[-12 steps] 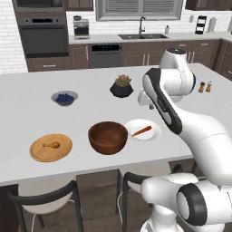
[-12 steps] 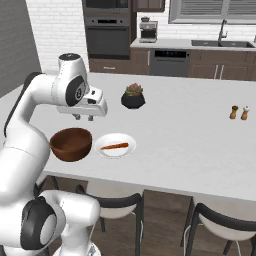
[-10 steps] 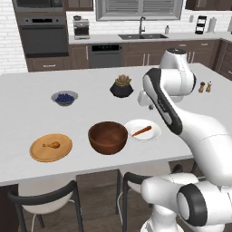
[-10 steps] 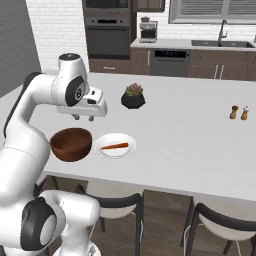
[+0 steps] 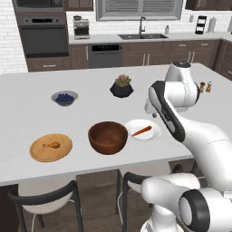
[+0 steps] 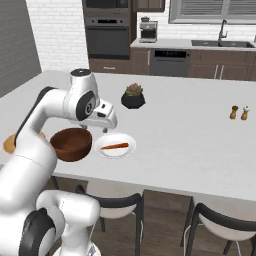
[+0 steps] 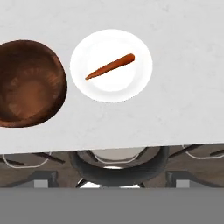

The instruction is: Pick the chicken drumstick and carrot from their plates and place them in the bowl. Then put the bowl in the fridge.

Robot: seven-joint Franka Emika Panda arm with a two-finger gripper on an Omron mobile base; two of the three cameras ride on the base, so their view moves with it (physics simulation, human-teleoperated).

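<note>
The carrot (image 7: 110, 66) is lying on the white plate (image 7: 135, 85) at upper centre of the hand view, beside the bowl (image 7: 28, 83) at left. The gripper (image 6: 106, 120) is hanging released, holding nothing.

In the hand view the bowl (image 7: 28, 83) is cut off by the left edge of the frame. In the right base view, at the middle left, the arm hides most of the wooden plate (image 6: 8, 144), and only a small part of its rim shows. In the left base view the arm passes to the right of the white plate (image 5: 143, 131). The salt and pepper shakers (image 5: 205, 86) at the right are small but can be told apart.
</note>
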